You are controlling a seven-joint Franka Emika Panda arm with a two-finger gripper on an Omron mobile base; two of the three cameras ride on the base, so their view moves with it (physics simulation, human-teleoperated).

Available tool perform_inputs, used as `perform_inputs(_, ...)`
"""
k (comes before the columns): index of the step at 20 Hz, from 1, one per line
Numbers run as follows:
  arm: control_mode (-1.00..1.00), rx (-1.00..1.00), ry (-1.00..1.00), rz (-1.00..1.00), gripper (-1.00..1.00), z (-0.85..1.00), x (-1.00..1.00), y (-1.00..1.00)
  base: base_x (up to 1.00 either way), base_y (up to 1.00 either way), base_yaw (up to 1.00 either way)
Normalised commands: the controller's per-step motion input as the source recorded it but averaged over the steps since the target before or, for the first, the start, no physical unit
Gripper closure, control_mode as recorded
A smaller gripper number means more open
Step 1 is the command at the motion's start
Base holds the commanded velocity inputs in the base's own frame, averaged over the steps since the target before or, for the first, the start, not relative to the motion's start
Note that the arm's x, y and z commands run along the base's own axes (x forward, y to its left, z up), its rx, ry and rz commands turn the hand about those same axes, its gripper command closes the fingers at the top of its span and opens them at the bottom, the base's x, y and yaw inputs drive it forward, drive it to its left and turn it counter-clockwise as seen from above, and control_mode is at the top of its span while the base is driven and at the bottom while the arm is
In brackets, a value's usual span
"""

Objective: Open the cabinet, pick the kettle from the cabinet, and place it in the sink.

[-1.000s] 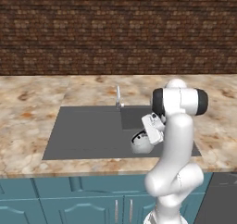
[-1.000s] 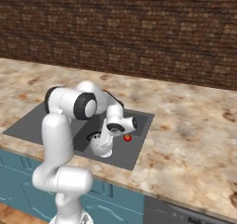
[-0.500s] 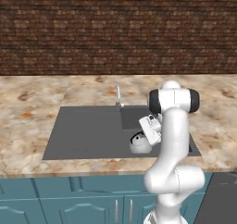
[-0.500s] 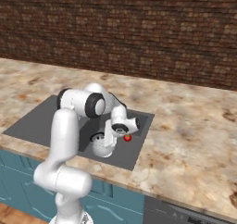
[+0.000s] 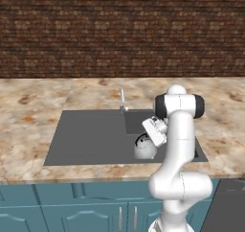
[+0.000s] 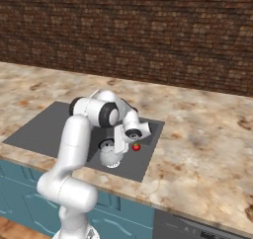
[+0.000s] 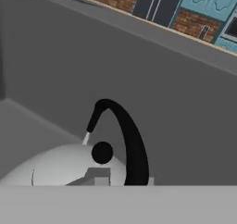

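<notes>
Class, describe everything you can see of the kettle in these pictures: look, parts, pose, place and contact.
The kettle is small, rounded and silvery-white, looking like polished metal. A black looped handle arches over its top, above a round black lid knob. It sits upright in the deeper inset part of the dark grey sink, near the front wall. The gripper hangs just above it; whether they touch is unclear.

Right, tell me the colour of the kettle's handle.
Black: the kettle has a black looped handle, clearest in the hand view.
</notes>
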Motion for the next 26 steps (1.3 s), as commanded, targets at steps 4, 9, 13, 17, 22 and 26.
perform_inputs(4,-1.0,-0.1,-0.02,0.06,-1.0,-0.43,-0.09,-0.2,0.0,0.0,0.0)
perform_inputs(9,-1.0,-0.05,-0.09,0.01,-1.0,-0.34,-0.23,-0.29,0.0,0.0,0.0)
perform_inputs(13,-1.0,-0.08,-0.11,0.0,-1.0,-0.1,0.0,-0.1,0.0,0.0,0.0)
perform_inputs(17,-1.0,-0.08,-0.03,-0.03,-1.0,0.15,-0.01,-0.07,0.0,0.0,0.0)
perform_inputs(22,-1.0,-0.08,0.0,-0.06,-1.0,0.35,-0.07,-0.05,0.0,0.0,0.0)
perform_inputs(26,-1.0,-0.12,0.0,-0.07,-1.0,0.38,-0.18,0.0,0.0,0.0,0.0)
